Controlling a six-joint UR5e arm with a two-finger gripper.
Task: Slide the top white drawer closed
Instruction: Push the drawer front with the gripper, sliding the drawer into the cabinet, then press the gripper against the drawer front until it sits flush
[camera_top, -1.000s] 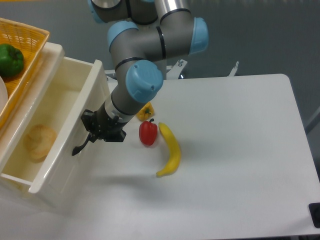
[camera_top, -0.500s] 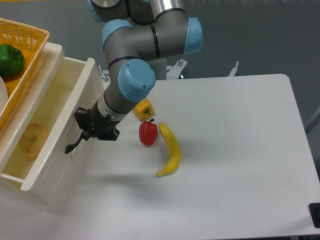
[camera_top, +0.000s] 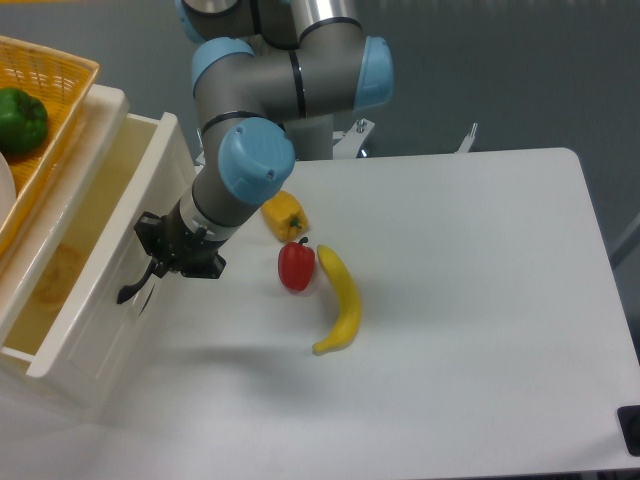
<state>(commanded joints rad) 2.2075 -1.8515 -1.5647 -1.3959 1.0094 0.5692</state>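
Observation:
The top white drawer (camera_top: 105, 255) juts out from the cabinet at the left, still partly open, with a pale round bread-like item (camera_top: 55, 270) inside. Its black arched handle (camera_top: 135, 285) is on the front panel. My gripper (camera_top: 160, 262) presses against that front panel right at the handle. Its fingers look closed together, but whether they clasp the handle is not clear. The lower drawer front is out of view.
An orange wicker basket (camera_top: 70, 95) with a green pepper (camera_top: 20, 118) sits on top of the cabinet. On the white table lie a yellow pepper (camera_top: 283, 214), a red pepper (camera_top: 296, 266) and a banana (camera_top: 341, 299), just right of my arm.
The gripper has moved left, pushing the drawer front further into the cabinet. Less of the drawer's inside shows now.

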